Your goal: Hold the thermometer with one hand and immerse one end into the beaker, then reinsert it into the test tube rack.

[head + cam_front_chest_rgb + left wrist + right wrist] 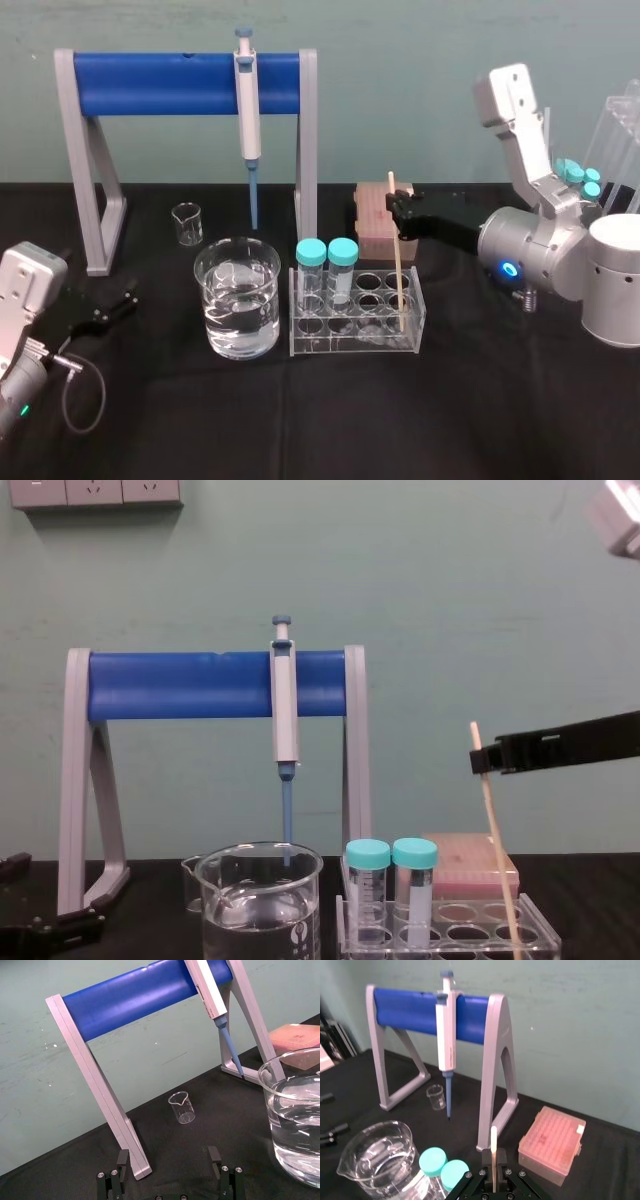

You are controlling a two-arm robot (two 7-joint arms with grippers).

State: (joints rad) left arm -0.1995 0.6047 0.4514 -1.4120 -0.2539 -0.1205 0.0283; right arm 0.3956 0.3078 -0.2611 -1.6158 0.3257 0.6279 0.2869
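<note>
The thermometer [399, 265] is a thin cream rod standing nearly upright, with its lower end down in a right-hand hole of the clear test tube rack [355, 350]. My right gripper [393, 207] reaches in from the right and is shut on the rod near its top; the chest view shows the same grip on the thermometer [492, 820] by the right gripper [485, 758]. The rod [493, 1157] rises between the black fingers in the right wrist view. The water-filled beaker [238, 298] stands just left of the rack. My left gripper [122, 303] rests open at the table's left.
A blue-and-grey stand [190, 85] at the back holds a pipette [246, 105]. A small glass beaker [187, 223] sits under it. Two teal-capped tubes [327, 265] stand in the rack's left holes. A pink box [552, 1142] lies behind the rack.
</note>
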